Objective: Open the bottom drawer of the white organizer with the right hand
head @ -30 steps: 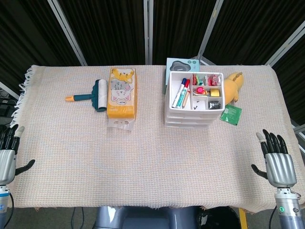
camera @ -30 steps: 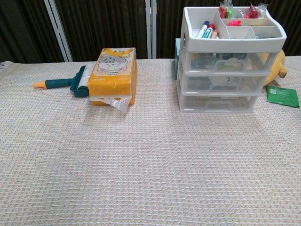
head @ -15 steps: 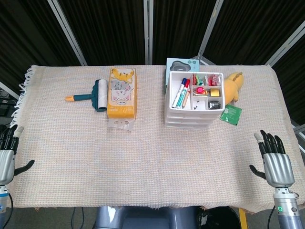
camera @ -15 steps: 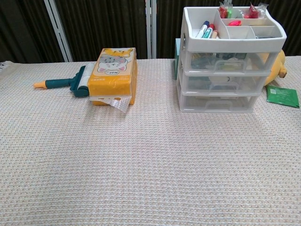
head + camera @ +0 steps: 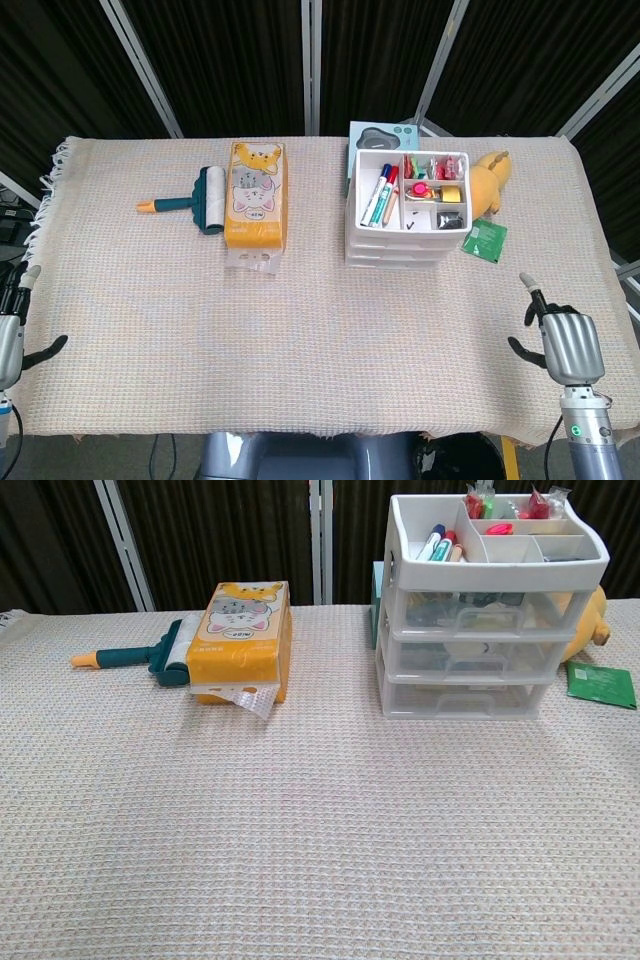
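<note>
The white organizer point(image 5: 405, 215) point(image 5: 490, 610) stands at the back right of the cloth-covered table, with pens and small items in its top tray. Its clear bottom drawer point(image 5: 462, 695) point(image 5: 397, 260) is closed, flush with the two above it. My right hand point(image 5: 565, 342) hovers at the table's near right edge, well short of the organizer, and holds nothing. One finger and the thumb stick out; the others are hidden behind the back of the hand. My left hand point(image 5: 8, 335) shows partly at the near left edge, also empty. Neither hand appears in the chest view.
An orange tissue pack point(image 5: 255, 195) point(image 5: 240, 640) and a teal lint roller point(image 5: 195, 200) point(image 5: 150, 658) lie at the back left. A yellow plush toy point(image 5: 487, 182) and a green packet point(image 5: 485, 240) point(image 5: 600, 683) sit right of the organizer. A teal box point(image 5: 380, 133) stands behind it.
My right hand has shifted slightly left and partly closed, so most of its fingers no longer show. My left hand has hardly moved. The organizer is unchanged.
</note>
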Controlling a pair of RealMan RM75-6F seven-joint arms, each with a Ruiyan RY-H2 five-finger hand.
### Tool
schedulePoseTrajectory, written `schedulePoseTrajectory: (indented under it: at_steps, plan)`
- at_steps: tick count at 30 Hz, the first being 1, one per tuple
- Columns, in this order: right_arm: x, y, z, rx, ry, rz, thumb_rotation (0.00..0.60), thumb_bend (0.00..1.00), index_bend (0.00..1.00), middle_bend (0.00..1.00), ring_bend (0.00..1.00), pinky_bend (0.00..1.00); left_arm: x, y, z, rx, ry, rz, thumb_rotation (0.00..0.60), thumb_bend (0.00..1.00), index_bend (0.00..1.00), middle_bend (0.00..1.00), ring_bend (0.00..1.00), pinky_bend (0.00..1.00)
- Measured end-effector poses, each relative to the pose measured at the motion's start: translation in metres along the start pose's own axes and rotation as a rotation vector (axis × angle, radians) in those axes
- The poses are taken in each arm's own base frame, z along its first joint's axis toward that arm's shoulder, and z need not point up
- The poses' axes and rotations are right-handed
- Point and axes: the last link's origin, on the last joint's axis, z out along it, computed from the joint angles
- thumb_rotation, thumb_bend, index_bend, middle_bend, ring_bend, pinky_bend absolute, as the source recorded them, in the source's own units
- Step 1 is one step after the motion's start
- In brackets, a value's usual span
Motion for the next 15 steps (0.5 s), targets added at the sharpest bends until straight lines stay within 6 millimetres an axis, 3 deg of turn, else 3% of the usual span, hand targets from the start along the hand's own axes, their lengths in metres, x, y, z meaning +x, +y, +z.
schedulePoseTrajectory:
  at_steps: [7, 15]
  plan:
    - [-0.012, -0.023, 0.015, -0.024, -0.121, 0.201, 0.600, 0.12, 0.05, 0.88, 0.92, 0.75, 0.003, 0.000, -0.001, 0.002, 0.018, -0.010, 0.600, 0.06, 0.00, 0.00, 0.00, 0.00]
    - [-0.027, -0.063, 0.035, -0.089, -0.341, 0.657, 0.600, 0.15, 0.07, 0.88, 0.92, 0.75, 0.006, 0.004, -0.001, -0.014, 0.028, -0.028, 0.600, 0.06, 0.00, 0.00, 0.00, 0.00]
